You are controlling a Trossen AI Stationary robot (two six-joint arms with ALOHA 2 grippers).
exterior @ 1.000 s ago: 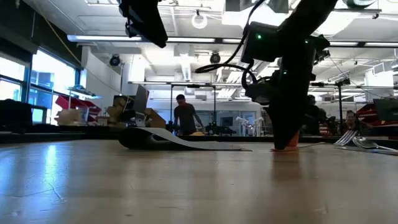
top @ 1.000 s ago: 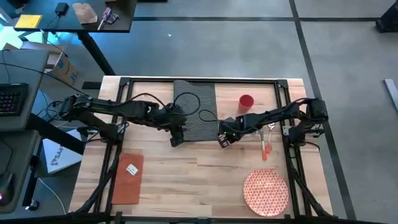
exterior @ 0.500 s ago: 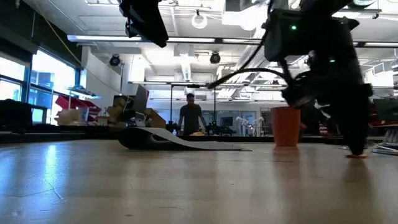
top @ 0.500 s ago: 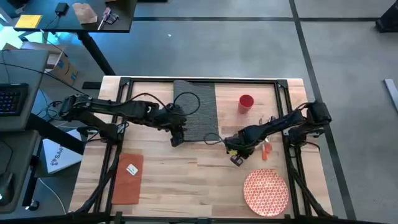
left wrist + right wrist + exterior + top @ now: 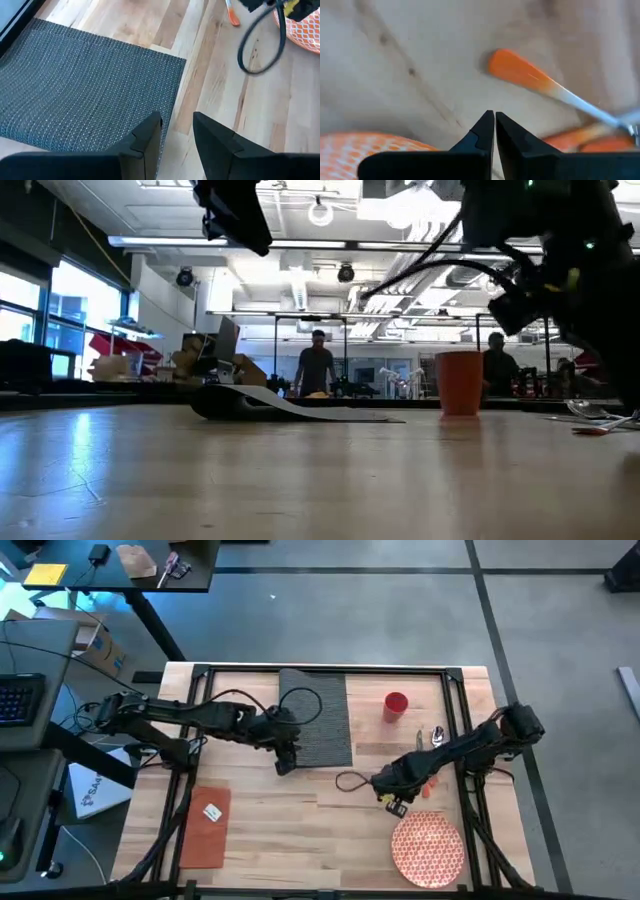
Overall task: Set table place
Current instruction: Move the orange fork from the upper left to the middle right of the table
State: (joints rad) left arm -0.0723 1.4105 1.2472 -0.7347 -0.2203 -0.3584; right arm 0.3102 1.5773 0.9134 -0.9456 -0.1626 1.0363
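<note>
Table place items, as we find them on the light butcher-block wooden table [image 5: 300,820]: our right gripper [image 5: 392,802], fingers pressed together and empty, hangs just beside the round red-and-white patterned plate [image 5: 428,848], with the orange-handled utensil [image 5: 530,75] just ahead of its tips. Red cup [image 5: 396,705] well beyond it. Our left gripper [image 5: 176,134], fingers slightly spread, sits at the near edge of the dark grey ribbed rectangular placemat [image 5: 85,95]. Orange cloth napkin [image 5: 205,827] well apart from both grippers.
</note>
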